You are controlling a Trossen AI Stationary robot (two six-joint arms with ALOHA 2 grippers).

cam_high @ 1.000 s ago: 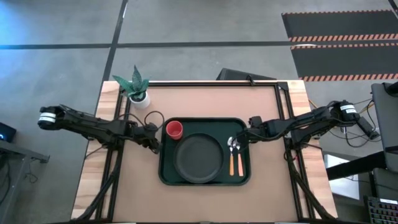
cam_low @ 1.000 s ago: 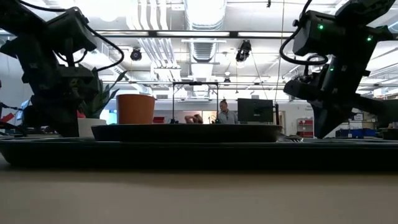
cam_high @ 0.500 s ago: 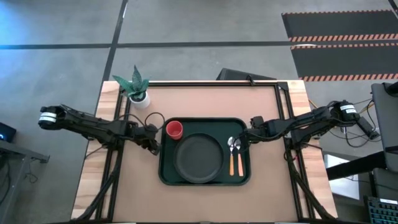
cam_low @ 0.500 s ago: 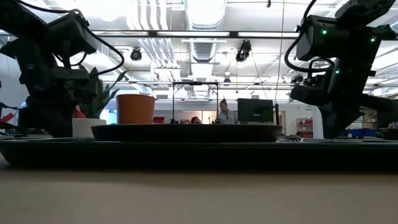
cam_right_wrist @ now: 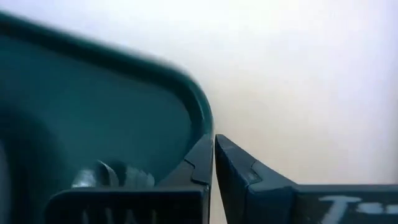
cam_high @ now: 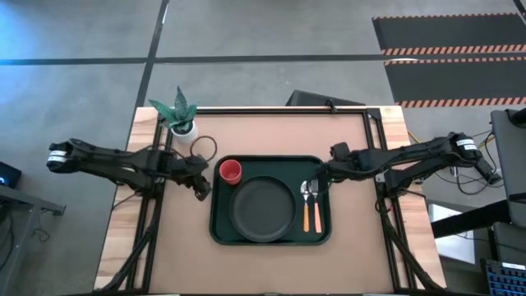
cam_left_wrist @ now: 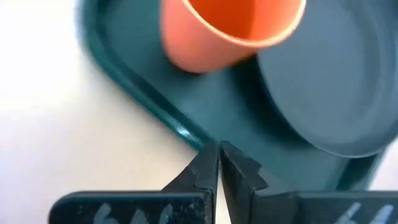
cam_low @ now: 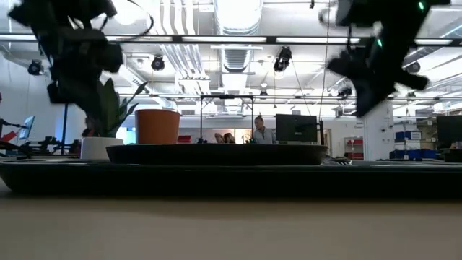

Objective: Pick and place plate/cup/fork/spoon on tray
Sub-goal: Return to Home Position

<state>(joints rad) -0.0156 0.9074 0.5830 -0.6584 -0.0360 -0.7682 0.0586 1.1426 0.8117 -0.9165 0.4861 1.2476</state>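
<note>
The dark green tray (cam_high: pixel 219 230) lies mid-table. On it are the dark plate (cam_high: pixel 263 207), the red cup (cam_high: pixel 231 171) standing at its far left corner, and the fork and spoon (cam_high: pixel 311 207) lying side by side by its right rim, orange handles toward the near edge. My left gripper (cam_high: pixel 202 187) is shut and hangs above the tray's left rim (cam_left_wrist: pixel 143 102), with the cup (cam_left_wrist: pixel 230 25) and plate (cam_left_wrist: pixel 336 81) beyond it. My right gripper (cam_high: pixel 325 176) is shut and hovers over the tray's far right corner (cam_right_wrist: pixel 194 93). Neither holds anything.
A white pot with a green plant (cam_high: pixel 182 117) stands at the table's far left corner. Bare brown tabletop (cam_high: pixel 271 131) lies beyond the tray, and more along the near edge. In the low view, people show in the room far behind the table.
Both grippers have risen from low beside the tray's left and right rims to well above it, staying shut and rolling a little. The tray, plate, cup and utensils have not moved.
</note>
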